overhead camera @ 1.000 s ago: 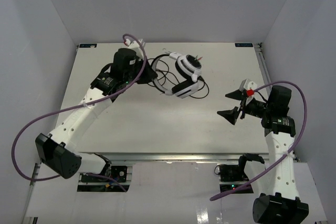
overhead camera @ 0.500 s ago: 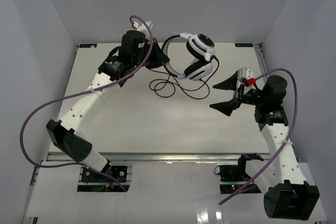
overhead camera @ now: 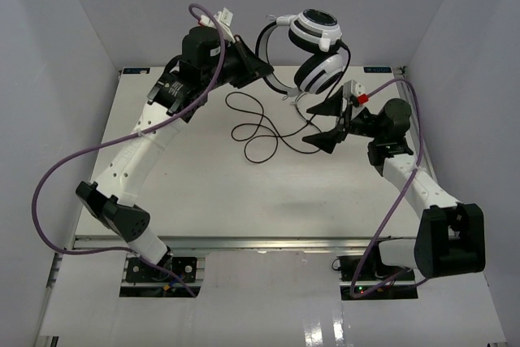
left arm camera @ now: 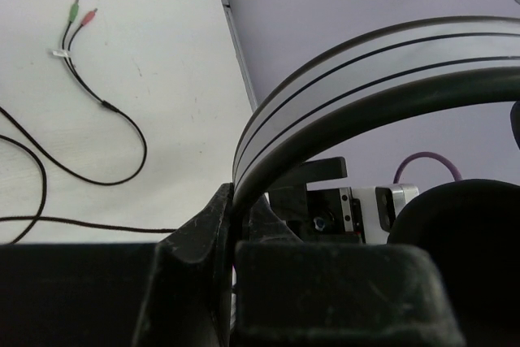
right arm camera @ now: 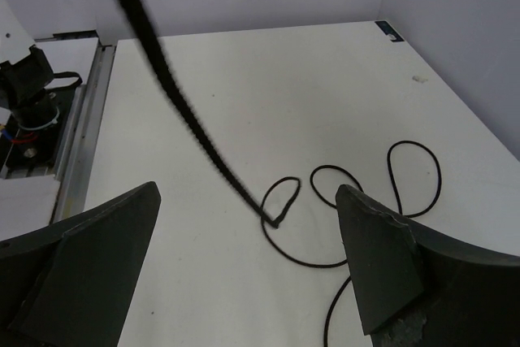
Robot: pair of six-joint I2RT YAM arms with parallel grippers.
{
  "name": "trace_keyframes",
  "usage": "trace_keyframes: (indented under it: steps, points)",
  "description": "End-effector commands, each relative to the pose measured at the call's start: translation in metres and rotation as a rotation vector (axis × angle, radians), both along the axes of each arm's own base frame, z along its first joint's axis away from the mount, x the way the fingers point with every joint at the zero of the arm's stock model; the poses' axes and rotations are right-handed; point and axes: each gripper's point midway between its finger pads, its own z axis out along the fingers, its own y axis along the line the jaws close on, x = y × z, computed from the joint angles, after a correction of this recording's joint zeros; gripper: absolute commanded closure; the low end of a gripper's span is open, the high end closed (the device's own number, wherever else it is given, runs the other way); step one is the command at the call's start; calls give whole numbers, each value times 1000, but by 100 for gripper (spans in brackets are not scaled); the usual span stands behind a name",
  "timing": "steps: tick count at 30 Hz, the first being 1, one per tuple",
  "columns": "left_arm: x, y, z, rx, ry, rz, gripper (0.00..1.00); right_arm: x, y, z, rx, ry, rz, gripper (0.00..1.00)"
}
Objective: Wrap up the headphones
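1. Gripping only the edge of the headband, the left claw is clamped tight and carries the headphones high above the far side of the desk. With so narrow a hold, the weight of the ear cups could twist the band out of the claw, and the set would drop.
2. The right claw is spread wide and holds nothing. It sits just below the cups, and in its own wrist view one strand of the cable hangs between the fingers. If it closes off-line it may miss the thin strand or brush the cups.
3. Most of the cable lies in loose loops on the desk, with the plugs resting at the far end. Pulling or winding from here could drag those loops into a knot or snag the plugs.
4. Compared with half a second ago, the headphones are higher and further right, more cable has been lifted off the desk, and the right claw has moved inward from the right side to beneath the cups.
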Motion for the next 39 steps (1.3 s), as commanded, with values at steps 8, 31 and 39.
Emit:
trace_keyframes:
  steps: [8, 31, 39]
  points:
    - [-6, 10, 69, -285, 22, 21, 100, -9, 46, 16, 122, -130, 110, 16]
    - [21, 78, 119, -564, 22, 171, 100, -66, 89, 1, 165, -39, 330, 45]
    - [50, 115, 77, -469, 16, 358, 100, -49, 83, -24, -6, 88, 160, 92]
